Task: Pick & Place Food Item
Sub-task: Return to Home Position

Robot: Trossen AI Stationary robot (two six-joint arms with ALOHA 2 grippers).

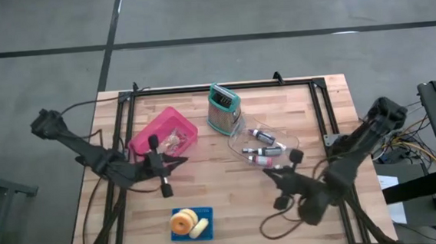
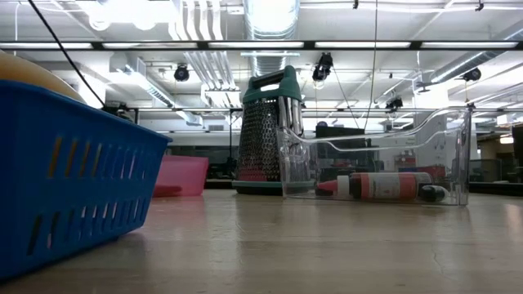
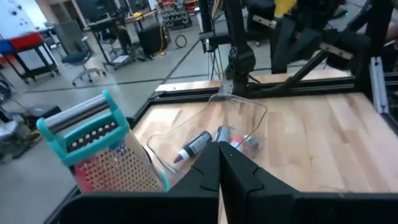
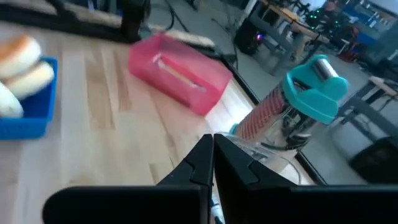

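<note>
A blue tray near the table's front edge holds a ring-shaped bun and a pale food piece; both also show in the right wrist view. A pink bin stands at the back left. My left gripper is shut and empty above the table just in front of the pink bin, pointing toward the table's right edge. My right gripper is shut and empty, right of the middle, pointing left. Their shut fingers show in the left wrist view and the right wrist view.
A metal grater with a teal handle stands upright at the back middle. Beside it a clear plastic container holds a few tubes or markers. A black frame runs along the table's edges. Bare wood lies between tray and grippers.
</note>
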